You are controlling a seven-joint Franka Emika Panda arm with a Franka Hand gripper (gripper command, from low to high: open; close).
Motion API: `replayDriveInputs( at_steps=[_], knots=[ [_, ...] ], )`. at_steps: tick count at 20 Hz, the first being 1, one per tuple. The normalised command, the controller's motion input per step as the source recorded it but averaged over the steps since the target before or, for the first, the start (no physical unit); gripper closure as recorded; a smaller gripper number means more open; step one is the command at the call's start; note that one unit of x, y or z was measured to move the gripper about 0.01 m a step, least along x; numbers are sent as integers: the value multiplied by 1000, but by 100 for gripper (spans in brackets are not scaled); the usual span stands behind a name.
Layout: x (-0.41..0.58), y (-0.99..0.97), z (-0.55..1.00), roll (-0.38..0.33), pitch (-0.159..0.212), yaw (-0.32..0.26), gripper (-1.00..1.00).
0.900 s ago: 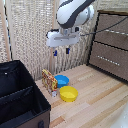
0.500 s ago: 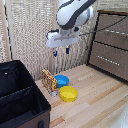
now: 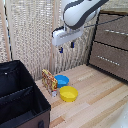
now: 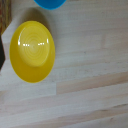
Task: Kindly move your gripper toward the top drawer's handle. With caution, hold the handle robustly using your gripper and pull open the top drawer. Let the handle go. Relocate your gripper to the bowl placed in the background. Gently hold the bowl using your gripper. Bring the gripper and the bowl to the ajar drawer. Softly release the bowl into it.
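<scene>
Near, at the exterior view's left: black bin [image 3: 20, 95] with an inner divider, standing on the pale wooden surface [image 3: 95, 100]. Just right of the bin: yellow bowl [image 3: 68, 93], upright, hollow showing; also seen from above in the wrist view [image 4: 32, 50] as an oval on the planks. Touching or nearly touching its far-left rim: blue bowl [image 3: 61, 80], upright; only an edge of it caught by the wrist view [image 4: 49, 3]. Beside the blue bowl on its left: patterned box [image 3: 49, 80], standing on end, slightly tilted. Above the bowls, well clear of them: hand [image 3: 66, 47], dark fingers pointing down from a white block, parted wide with nothing between them, carried by the bulky white and grey arm [image 3: 80, 12]. Far right: dresser [image 3: 110, 45], top drawer [image 3: 114, 31] flush with the front, closed; handle [image 3: 116, 32] a thin pale bar across it, well apart from the hand. Far left and centre: woven screen [image 3: 35, 35] behind the surface.
</scene>
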Motion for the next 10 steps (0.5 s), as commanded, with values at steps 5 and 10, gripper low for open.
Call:
replayDriveInputs(
  at_steps=[5,10],
  knots=[
    [-92,-185,2,-339,-54,165,-100],
    [-22,-172,0,-366,-36,135,-100]
  ],
)
